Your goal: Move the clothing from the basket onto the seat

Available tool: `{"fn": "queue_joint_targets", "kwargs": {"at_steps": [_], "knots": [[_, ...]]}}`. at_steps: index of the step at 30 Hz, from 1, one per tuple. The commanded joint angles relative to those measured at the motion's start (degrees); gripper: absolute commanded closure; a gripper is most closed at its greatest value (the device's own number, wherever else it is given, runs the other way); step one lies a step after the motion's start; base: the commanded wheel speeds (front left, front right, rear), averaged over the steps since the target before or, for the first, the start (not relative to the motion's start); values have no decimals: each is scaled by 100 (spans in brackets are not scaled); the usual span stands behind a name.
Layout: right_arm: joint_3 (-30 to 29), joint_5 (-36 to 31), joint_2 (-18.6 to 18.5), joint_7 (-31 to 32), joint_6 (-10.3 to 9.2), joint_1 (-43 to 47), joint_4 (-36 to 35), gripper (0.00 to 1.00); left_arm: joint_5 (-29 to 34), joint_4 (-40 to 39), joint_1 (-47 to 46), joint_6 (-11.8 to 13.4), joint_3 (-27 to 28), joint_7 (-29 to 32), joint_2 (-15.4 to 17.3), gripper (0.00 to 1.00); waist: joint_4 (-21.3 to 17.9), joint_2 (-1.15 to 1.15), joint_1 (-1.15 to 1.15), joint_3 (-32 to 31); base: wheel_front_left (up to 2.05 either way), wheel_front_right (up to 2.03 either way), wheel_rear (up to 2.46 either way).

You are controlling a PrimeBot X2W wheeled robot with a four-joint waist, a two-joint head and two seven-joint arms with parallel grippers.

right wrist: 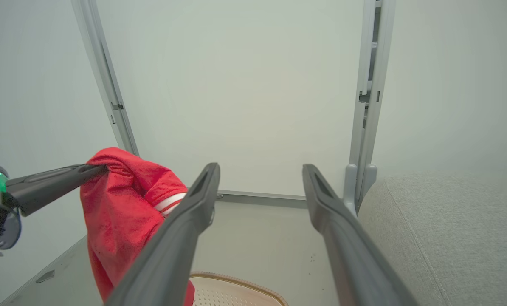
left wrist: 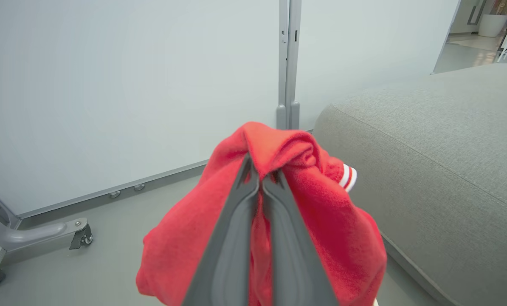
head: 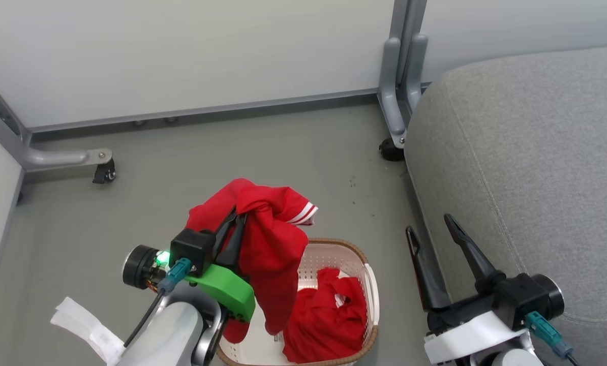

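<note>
The basket (head: 370, 290) runs off the head view's bottom edge, its left side hidden behind the hanging red garment (head: 273, 249) and the left arm (head: 166, 330). The seat (head: 537, 152) is cut by the right edge. The left gripper (left wrist: 260, 176) has the tips of its fingers (left wrist: 232, 238) sunk in red folds (the pinch itself unseen).

**A:** How's the left gripper (head: 237, 212)?

**B:** Its two fingers (left wrist: 230, 238) are pressed together, pinching a garment (head: 270, 244) at their tips. The cloth drapes over and below them. Behind the fingers sits a green bracket (head: 224, 290), then the pale forearm (head: 174, 328).

**A:** And the right gripper (head: 429, 226)?

**B:** Its fingers are spread wide and bare, leaning slightly toward the left gripper's side. The white wrist (head: 474, 328) sits just behind them. The two grippers are well apart.
</note>
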Motion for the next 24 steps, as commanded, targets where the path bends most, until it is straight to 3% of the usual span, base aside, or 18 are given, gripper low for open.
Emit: {"fn": "queue_joint_targets", "kwargs": {"at_steps": [1,9,19,24], "knots": [[5,18,-21,-20,-2,111,10,0,49,-94,99,0,21,-3,14,100,110,0,1,-242,0,0,0],[275,109,-21,-19,-2,279,198,0,161,-597,15,-10,-13,-3,-14,100,189,0,1,-323,0,0,0],[1363,205,-22,-19,-2,132,698,0,339,-1261,-234,-64,-393,332,-154,100,348,0,1,-463,0,0,0],[1487,150,-20,-20,-2,73,819,0,430,-1571,-268,-62,-646,499,-303,100,427,0,1,-507,0,0,0]]}}
